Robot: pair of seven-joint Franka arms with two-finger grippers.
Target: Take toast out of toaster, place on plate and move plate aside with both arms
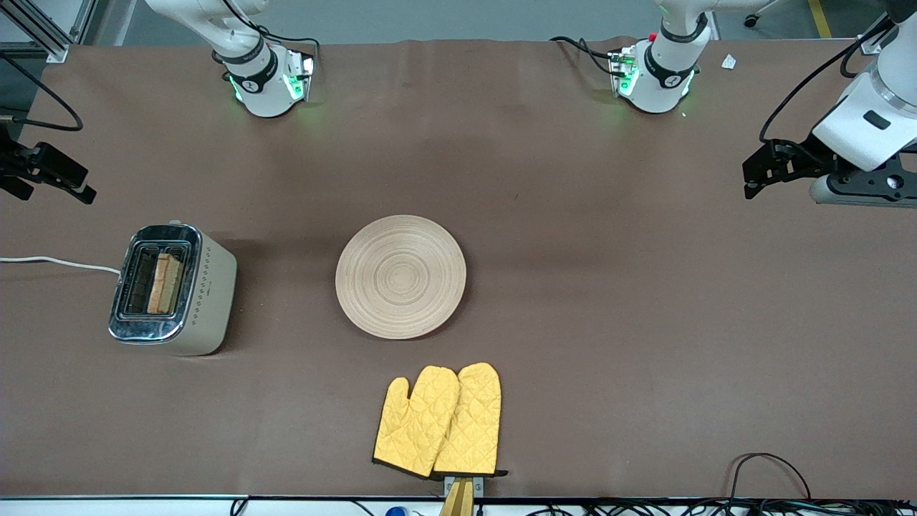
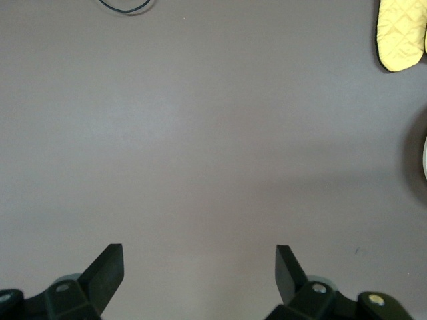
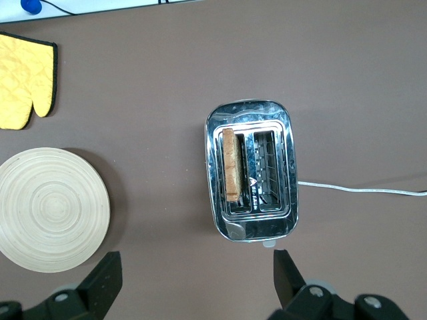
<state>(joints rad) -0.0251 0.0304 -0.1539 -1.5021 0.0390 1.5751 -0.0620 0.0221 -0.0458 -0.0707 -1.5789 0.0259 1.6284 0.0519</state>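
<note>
We judged the toast (image 1: 164,284) light, stiff and crumbly, best pinched by its exposed top edge. It stood in the toaster (image 1: 172,290) slot nearer the plate (image 1: 400,276), which lay bare. Left gripper (image 2: 199,260) and right gripper (image 3: 197,267) hung spread, holding nothing.

You have even, diffuse overhead light across the brown table (image 1: 573,301), bright enough everywhere. Shadows are soft: a faint dark rim hugs the plate (image 1: 400,276) and a short one lies beside the toaster (image 1: 174,289). The toaster's chrome top throws bright glare in both the front and right wrist views. Green glow spills from both arm bases (image 1: 276,86). The front view is sharp; your left wrist view looks slightly hazy and flat.
</note>
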